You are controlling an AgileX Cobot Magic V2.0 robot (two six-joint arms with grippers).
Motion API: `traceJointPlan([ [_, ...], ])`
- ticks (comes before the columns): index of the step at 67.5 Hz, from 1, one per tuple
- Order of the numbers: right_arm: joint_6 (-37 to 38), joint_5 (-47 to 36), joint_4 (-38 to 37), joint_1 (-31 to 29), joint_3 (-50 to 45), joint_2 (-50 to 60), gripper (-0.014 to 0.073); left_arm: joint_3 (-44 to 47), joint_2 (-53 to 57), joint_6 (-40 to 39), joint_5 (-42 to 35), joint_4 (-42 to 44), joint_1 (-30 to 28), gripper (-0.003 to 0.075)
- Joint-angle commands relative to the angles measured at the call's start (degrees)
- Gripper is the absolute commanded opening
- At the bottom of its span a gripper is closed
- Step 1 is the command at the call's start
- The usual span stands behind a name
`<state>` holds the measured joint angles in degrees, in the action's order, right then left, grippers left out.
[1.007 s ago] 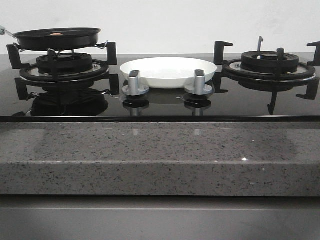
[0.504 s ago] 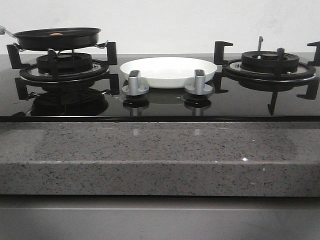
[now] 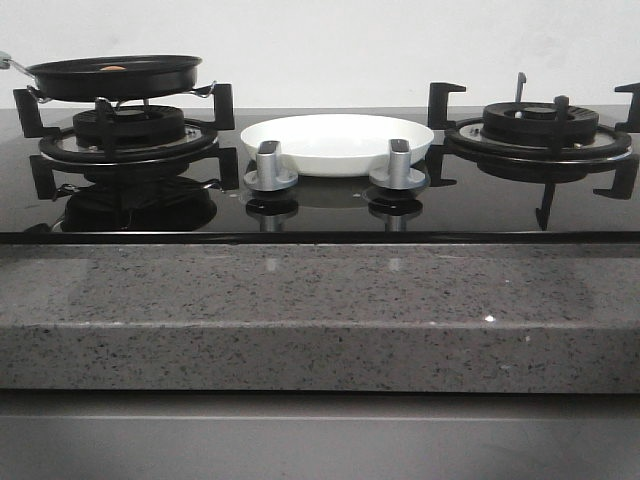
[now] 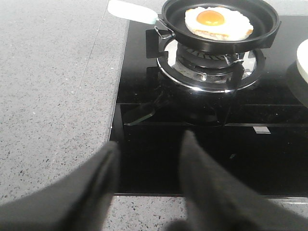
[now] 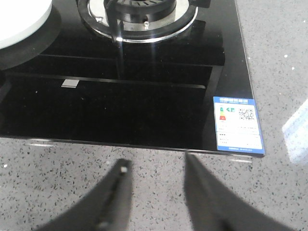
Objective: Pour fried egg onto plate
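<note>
The fried egg (image 4: pixel 217 21), white with an orange yolk, lies in a round black frying pan (image 4: pixel 221 33) on the left burner; only a sliver of the egg (image 3: pixel 113 69) shows in the front view, inside the pan (image 3: pixel 115 77). The pan's pale handle (image 4: pixel 132 11) points away to the side. The white plate (image 3: pixel 337 143) sits on the hob between the burners, and its rim shows in both wrist views (image 4: pixel 303 60) (image 5: pixel 19 17). My left gripper (image 4: pixel 150 151) is open and empty, over the hob's front edge. My right gripper (image 5: pixel 155 163) is open and empty over the speckled counter.
Two silver knobs (image 3: pixel 271 166) (image 3: pixel 398 165) stand in front of the plate. The right burner (image 3: pixel 538 128) with black pan supports is bare. A blue energy label (image 5: pixel 238 125) sits at the glass hob's corner. The grey speckled counter (image 3: pixel 320 315) runs along the front.
</note>
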<state>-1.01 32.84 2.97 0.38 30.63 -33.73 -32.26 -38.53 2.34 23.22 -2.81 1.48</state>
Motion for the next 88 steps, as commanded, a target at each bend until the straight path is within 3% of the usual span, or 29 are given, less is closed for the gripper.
traceJointPlan([
  [1,-0.21,-2.41,-0.85,0.01,2.1,-0.42,0.0401,-2.06,-0.29,-0.12,-4.03,-0.58,0.38,0.04],
  [17,-0.36,4.75,4.75,0.18,8.59,-3.24,0.0401,-2.06,-0.29,-0.12,-4.03,-0.58,0.38,0.0396],
  [23,-3.87,7.46,7.73,1.27,12.17,-6.41,0.0401,-2.06,-0.29,-0.12,-4.03,-0.58,0.38,0.0396],
  [33,-11.29,9.23,13.79,5.77,17.38,-13.3,0.0401,-2.06,-0.29,-0.12,-4.03,-0.58,0.38,0.0396],
  [52,-11.92,8.17,14.33,15.65,26.98,-29.22,0.0401,-2.06,-0.29,-0.12,-4.03,-0.58,0.38,0.0396],
  [88,-6.93,19.31,16.33,11.88,59.65,-62.31,0.0401,-2.06,-0.63,-0.12,-4.03,-0.58,0.38,0.0391],
])
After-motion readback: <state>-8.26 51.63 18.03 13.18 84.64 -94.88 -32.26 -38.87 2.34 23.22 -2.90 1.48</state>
